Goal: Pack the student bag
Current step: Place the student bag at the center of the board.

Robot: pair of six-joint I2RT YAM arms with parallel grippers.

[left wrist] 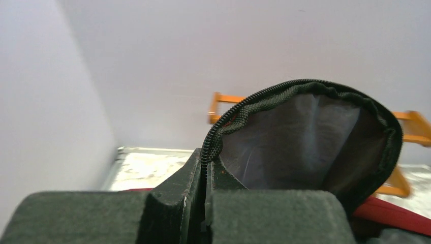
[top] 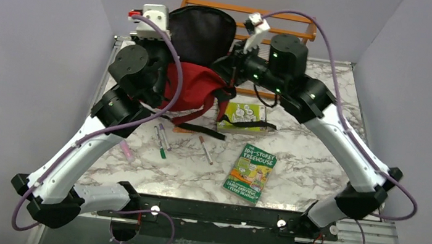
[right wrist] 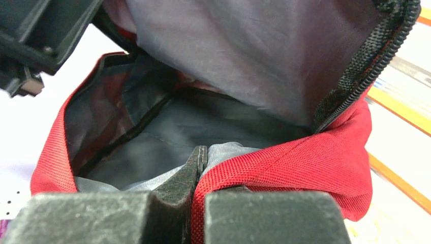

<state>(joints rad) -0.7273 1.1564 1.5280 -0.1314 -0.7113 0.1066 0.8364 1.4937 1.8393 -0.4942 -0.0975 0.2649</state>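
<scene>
Marble table: one student bag, two books; two end effectors clamping it.

A marbled worktop carries a green book near its front edge, a second book behind it, and loose markers to their left. An orange wooden rack stands at the back wall.

One title can be read: the green book lying face up on the table carries "THE 104-STOREY TREEHOUSE" in large letters at the top of its cover. Near the cover's bottom edge run two more lines of lettering, too small to make out with certainty. The second book, yellow-green with cartoon figures, shows print too small to read. Both wrist views hold no writing, label or number.
</scene>
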